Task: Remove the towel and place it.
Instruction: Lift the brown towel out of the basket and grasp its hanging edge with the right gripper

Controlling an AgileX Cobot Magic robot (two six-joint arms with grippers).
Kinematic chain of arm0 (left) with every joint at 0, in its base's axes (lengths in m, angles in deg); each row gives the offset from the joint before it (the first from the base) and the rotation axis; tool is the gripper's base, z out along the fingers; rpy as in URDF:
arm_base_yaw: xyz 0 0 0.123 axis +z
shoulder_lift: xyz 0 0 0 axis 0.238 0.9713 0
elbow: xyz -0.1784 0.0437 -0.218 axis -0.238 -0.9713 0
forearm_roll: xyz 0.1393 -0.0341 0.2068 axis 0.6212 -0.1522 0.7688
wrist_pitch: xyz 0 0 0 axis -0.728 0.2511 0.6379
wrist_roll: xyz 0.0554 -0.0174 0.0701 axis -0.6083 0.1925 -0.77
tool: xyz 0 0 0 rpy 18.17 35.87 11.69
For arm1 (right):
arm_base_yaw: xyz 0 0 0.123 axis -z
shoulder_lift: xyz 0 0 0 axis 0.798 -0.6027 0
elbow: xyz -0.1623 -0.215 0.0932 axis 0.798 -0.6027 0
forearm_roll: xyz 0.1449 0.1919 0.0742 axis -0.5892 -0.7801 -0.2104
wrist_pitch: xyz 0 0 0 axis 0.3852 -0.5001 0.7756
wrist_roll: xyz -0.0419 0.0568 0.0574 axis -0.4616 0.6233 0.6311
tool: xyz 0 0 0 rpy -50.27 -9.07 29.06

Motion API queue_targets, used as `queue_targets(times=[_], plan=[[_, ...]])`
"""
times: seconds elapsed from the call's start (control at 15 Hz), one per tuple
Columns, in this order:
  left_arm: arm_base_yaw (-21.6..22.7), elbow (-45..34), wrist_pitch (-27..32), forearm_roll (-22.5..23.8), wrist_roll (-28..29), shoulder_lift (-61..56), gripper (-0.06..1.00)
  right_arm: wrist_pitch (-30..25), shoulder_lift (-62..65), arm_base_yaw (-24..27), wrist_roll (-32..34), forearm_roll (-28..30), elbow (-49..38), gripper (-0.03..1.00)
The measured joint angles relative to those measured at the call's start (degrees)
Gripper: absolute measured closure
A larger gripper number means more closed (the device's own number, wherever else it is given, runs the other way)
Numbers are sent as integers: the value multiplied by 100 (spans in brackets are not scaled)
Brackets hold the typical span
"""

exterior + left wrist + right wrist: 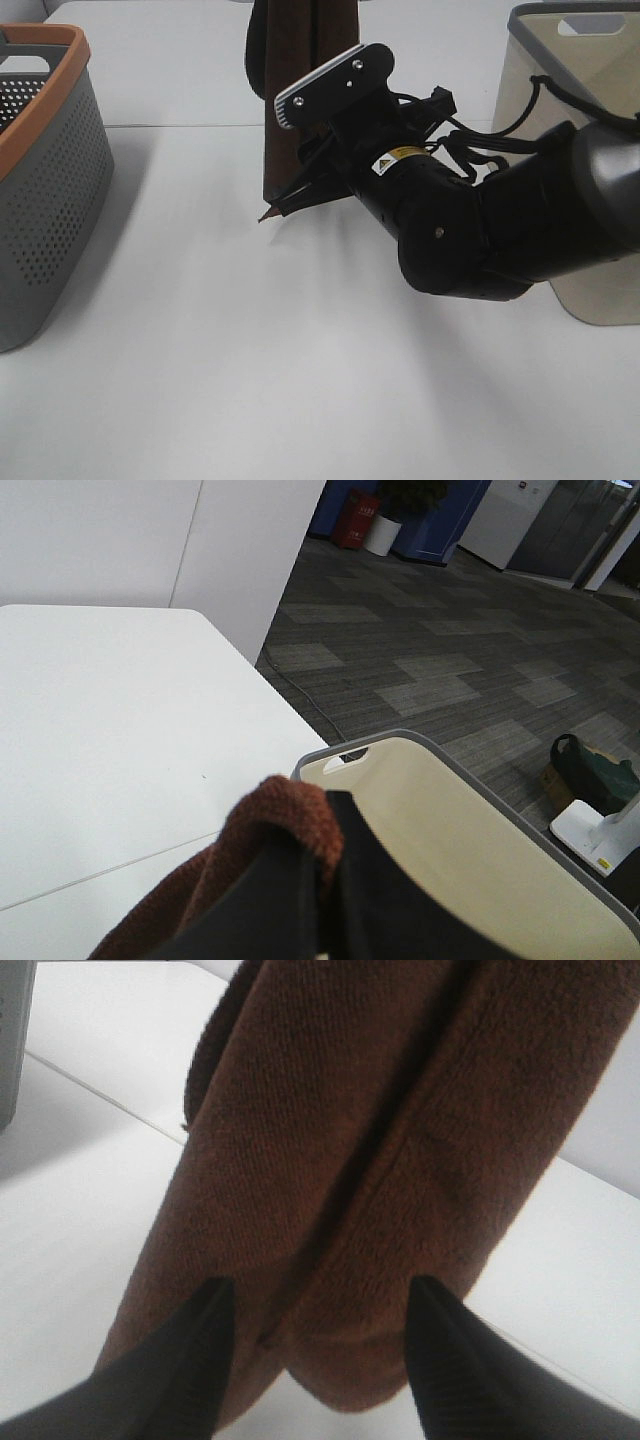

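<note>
Table [250,380] free between grey basket [45,190] and beige bin [600,80] — towel [300,50] hangs mid-gap.

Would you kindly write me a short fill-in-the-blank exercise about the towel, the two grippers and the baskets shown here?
1. The left gripper is shut on the dark brown ____.
2. The right gripper holds its fingers ____, one on each side of the towel's lower end.
3. The gray basket has an ____ rim.

Missing words: towel; open; orange.
</note>
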Motion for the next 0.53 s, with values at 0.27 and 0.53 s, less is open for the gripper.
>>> queue_targets(times=[0.27, 0.53], plan=[[0, 0, 0, -11, 0, 0, 94, 0, 0, 0, 0, -57, 40, 46], [0, 0, 0, -120, 0, 0, 94, 120, 0, 0, 0, -138, 40, 46]])
